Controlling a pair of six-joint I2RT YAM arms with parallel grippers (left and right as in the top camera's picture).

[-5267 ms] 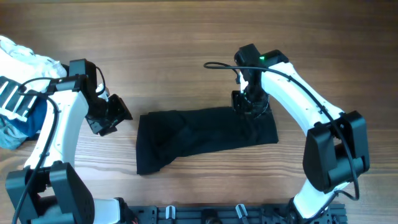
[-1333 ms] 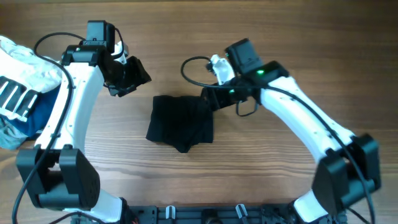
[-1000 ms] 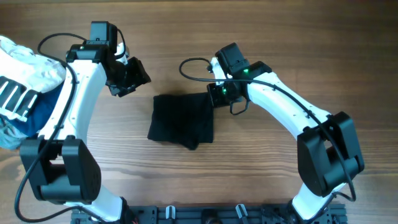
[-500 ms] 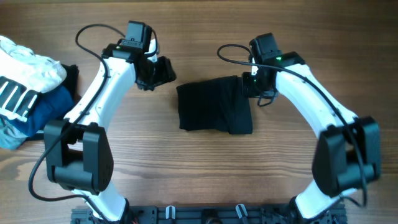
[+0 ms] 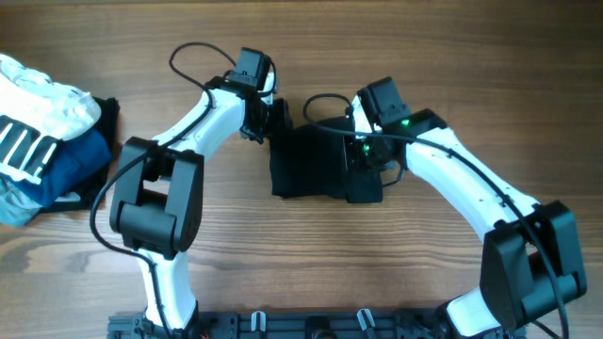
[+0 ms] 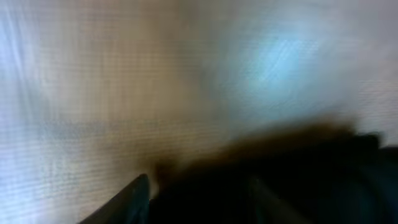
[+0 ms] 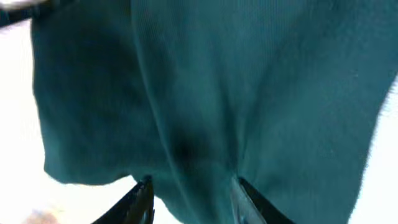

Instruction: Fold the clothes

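The right gripper (image 5: 357, 158) sits on the 3 o'clock side of the black T-shirt (image 5: 311, 171), jaws apart. The left gripper (image 5: 279, 120) is at its 11 o'clock corner; blur hides how its jaws stand.

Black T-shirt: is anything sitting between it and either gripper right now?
Nothing visible. The left gripper is at the black T-shirt's upper left edge and the right gripper is over its right part; the other garments lie far left, apart.

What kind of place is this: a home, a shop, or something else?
Probably a robotics test bench for folding laundry: a white left arm and right arm at a wooden table, a black T-shirt between them, and garments piled at its left edge.
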